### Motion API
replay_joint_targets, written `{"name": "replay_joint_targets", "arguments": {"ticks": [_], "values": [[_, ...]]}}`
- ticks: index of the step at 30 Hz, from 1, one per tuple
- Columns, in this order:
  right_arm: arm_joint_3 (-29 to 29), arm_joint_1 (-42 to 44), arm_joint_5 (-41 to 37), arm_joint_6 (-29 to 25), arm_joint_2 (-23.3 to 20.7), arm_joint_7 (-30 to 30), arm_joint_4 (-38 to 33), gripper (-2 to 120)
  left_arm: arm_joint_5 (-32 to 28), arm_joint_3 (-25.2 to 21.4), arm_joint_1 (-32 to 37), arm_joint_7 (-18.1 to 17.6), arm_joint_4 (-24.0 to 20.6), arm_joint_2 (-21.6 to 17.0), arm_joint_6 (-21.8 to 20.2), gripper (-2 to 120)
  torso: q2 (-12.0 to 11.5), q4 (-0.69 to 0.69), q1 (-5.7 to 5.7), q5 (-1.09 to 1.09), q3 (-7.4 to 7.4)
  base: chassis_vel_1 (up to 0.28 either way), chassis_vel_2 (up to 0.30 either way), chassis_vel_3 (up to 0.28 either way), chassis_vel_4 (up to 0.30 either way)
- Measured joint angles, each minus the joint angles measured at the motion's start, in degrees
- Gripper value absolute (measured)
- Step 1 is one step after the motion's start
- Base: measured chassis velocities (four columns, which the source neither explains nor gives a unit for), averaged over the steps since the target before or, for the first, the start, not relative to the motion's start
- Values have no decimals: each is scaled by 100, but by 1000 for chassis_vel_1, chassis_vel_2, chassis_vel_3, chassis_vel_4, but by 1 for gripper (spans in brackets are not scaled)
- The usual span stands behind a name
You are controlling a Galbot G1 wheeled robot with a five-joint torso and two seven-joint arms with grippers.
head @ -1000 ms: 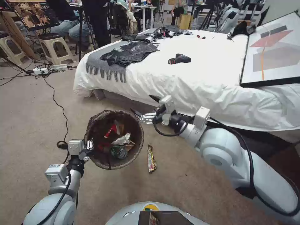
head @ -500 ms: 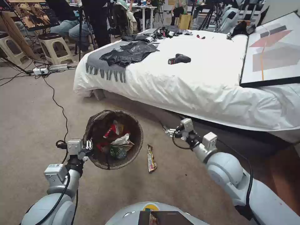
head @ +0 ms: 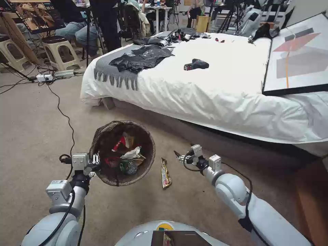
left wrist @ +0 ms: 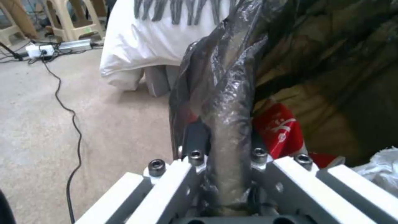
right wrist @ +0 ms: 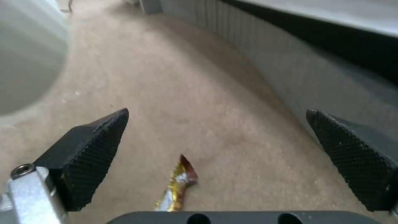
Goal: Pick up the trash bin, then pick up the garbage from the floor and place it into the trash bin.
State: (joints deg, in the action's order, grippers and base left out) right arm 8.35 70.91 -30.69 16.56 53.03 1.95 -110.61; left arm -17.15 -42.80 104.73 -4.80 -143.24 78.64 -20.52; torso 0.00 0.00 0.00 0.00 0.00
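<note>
Beige carpet floor (head: pixel 34 136), lower frame: one yellow snack wrapper (head: pixel 165 174), black cable (head: pixel 65 116). White bed (head: pixel 212 92), upper frame: power drill (head: pixel 195 64), black plastic sheets (head: pixel 141 58).

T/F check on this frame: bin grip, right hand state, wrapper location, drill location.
1. The left hand is clamped on the rim of the trash bin. True.
2. The right hand is shut on the yellow snack wrapper. False: it is open and empty, above the carpet; the wrapper lies on the floor.
3. The wrapper lies between the bin and the right hand. True.
4. The bin is empty. False: it holds litter, including a red-and-white cup.
5. The power drill is on the floor. False: it lies on the bed.
</note>
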Motion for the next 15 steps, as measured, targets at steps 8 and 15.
{"name": "replay_joint_targets", "arguments": {"ticks": [8,15], "values": [[-373,-380,-7,161,129,-46,595,100,15,44,-7,0,0,16,0,3,0,0,0,0,0,0,0,0,0],[-552,-618,19,253,277,-112,1188,100,29,49,-5,-1,0,20,0,3,0,0,0,0,0,0,0,0,0]]}}
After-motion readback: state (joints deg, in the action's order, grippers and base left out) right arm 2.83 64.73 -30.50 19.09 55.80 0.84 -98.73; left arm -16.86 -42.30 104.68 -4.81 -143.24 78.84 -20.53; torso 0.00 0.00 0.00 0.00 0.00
